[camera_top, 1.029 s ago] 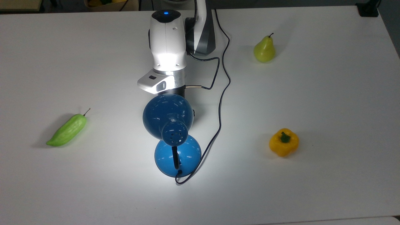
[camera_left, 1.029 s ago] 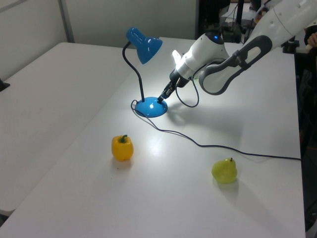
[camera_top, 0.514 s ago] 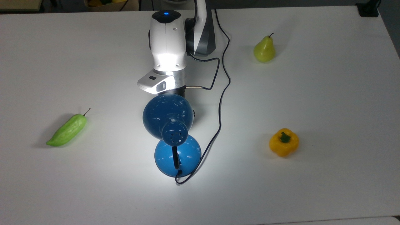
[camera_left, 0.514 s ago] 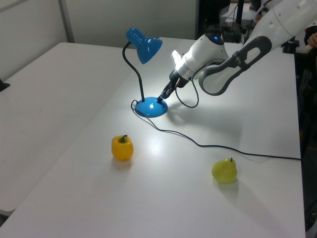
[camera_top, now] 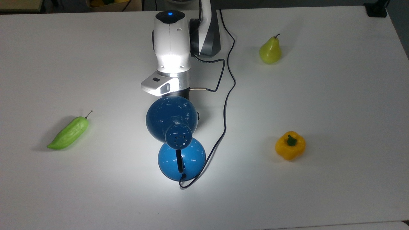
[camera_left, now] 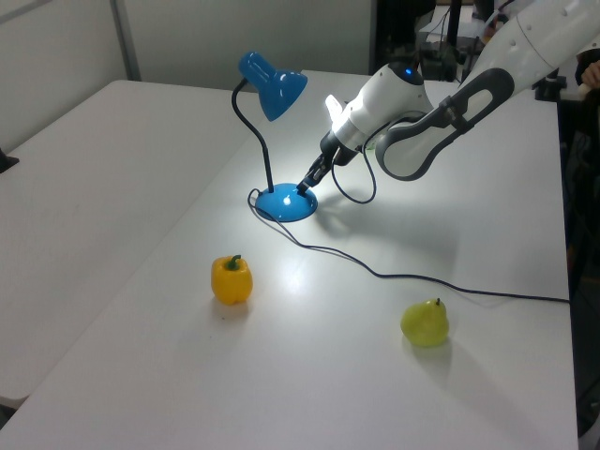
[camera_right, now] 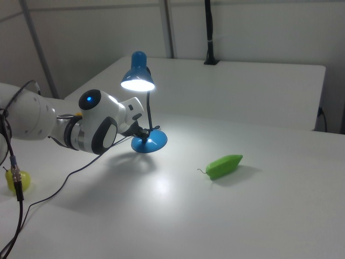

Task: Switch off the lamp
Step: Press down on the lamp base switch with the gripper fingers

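Observation:
The blue lamp stands mid-table and is lit, throwing a bright patch on the white table. Its cone shade (camera_top: 171,118) (camera_left: 272,84) (camera_right: 136,75) hangs over the round base (camera_top: 191,156) (camera_left: 281,204) (camera_right: 151,143). My gripper (camera_left: 305,187) (camera_right: 144,131) points down at the lamp's base, its dark fingers together and the tip touching the base. In the top view the shade hides the gripper, and the white arm (camera_top: 171,48) reaches in from the top edge. The lamp's thin black cord (camera_top: 225,105) runs off past the arm.
A green pear (camera_top: 270,51) (camera_left: 425,322) stands at the top view's upper right. A yellow bell pepper (camera_top: 290,145) (camera_left: 232,279) lies at the top view's right. A long green pepper lies at the top view's left. The cord crosses the table (camera_left: 450,289).

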You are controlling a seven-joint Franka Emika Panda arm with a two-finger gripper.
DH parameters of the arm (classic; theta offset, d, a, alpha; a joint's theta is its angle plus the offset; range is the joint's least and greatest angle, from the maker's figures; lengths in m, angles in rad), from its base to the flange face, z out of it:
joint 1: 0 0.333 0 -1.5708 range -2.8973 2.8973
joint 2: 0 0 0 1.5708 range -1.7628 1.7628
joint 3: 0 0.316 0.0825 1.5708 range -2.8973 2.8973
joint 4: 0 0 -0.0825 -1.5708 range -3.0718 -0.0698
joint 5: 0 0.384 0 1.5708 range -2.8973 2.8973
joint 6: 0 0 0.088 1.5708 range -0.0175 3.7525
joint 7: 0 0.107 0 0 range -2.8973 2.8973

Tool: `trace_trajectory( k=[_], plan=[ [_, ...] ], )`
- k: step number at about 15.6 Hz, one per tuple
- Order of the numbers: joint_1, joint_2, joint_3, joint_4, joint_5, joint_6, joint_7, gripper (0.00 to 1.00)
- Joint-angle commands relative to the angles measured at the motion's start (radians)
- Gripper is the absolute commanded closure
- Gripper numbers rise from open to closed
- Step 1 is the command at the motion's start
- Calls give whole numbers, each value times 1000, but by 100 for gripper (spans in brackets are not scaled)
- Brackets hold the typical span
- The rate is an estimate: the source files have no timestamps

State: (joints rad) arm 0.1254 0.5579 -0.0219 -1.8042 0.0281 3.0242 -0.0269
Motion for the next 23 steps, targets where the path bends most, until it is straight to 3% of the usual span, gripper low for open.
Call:
trace_trajectory(
  k=[1, 23],
  plan=[
    [11, 11, -4, 9, -10, 24, 21, 100],
    [3, 4, -4, -50, -43, 5, 5, 100]
  ],
)
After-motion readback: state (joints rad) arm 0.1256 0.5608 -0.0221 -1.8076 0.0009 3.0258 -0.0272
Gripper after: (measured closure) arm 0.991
